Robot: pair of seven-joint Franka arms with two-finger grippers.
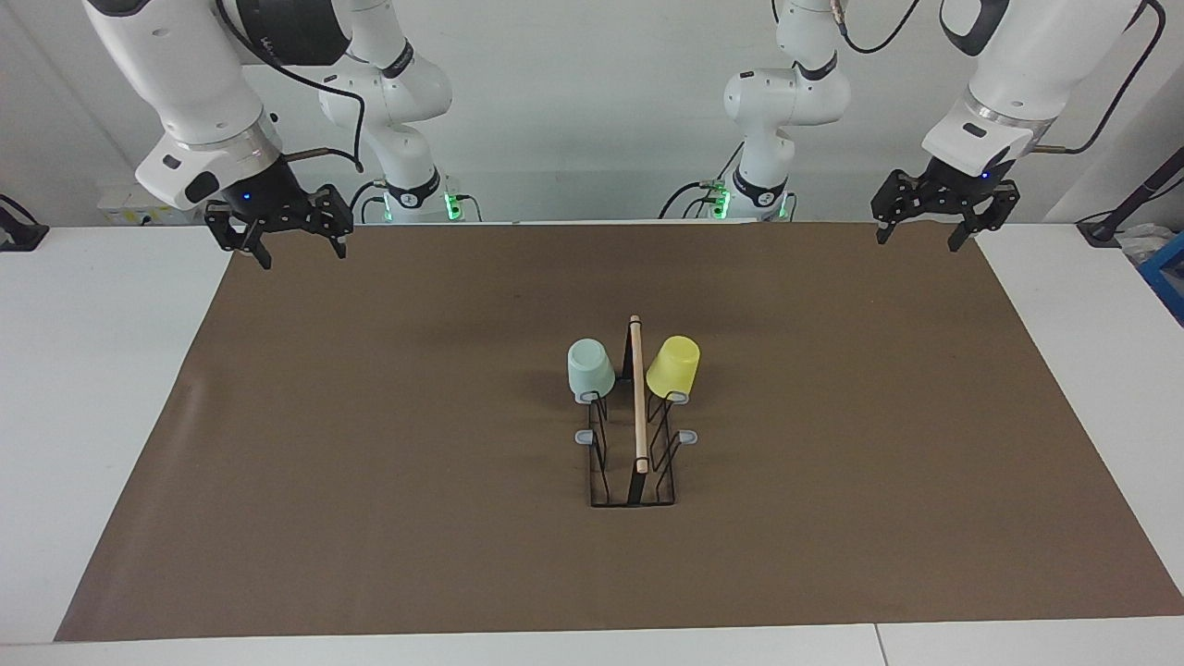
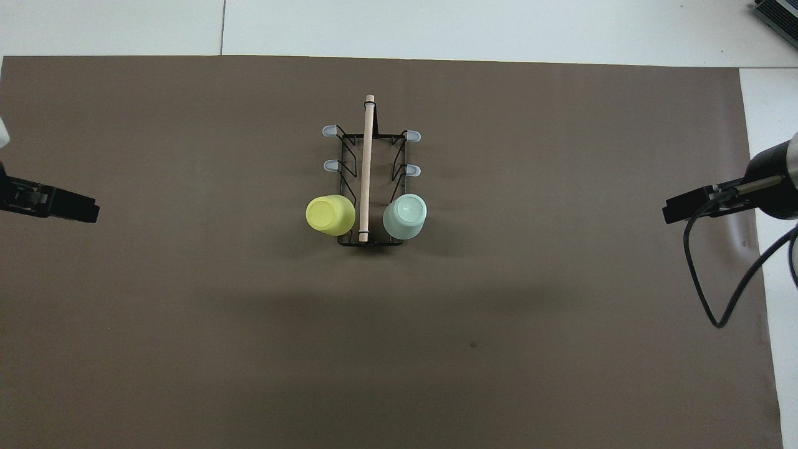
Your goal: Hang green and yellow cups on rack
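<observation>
Cups: you are seeing green cup (image 1: 590, 368) and yellow cup (image 1: 673, 366) sitting inverted on rack (image 1: 633, 481) prongs.
Hands: left hand (image 1: 930, 239) and right hand (image 1: 298, 252) are hanging wide, empty, over the counter's corners.
Remaining: nothing, by the look of it.

two cups (image 1: 590, 367) on rack (image 1: 634, 453) (inverted)

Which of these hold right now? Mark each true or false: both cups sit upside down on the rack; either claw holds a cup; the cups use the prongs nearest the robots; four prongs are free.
1. The pale mint green plastic cup and bright yellow plastic cup sit upside down on the black wire rack. True.
2. A claw holds a cup. False: the left claw and right claw are open, empty, up over the brown mat's corners.
3. The cups use the prongs nearest the robots. True.
4. Four prongs are free. True.
5. The cups touch. False: the wooden rod handle runs between them.
</observation>
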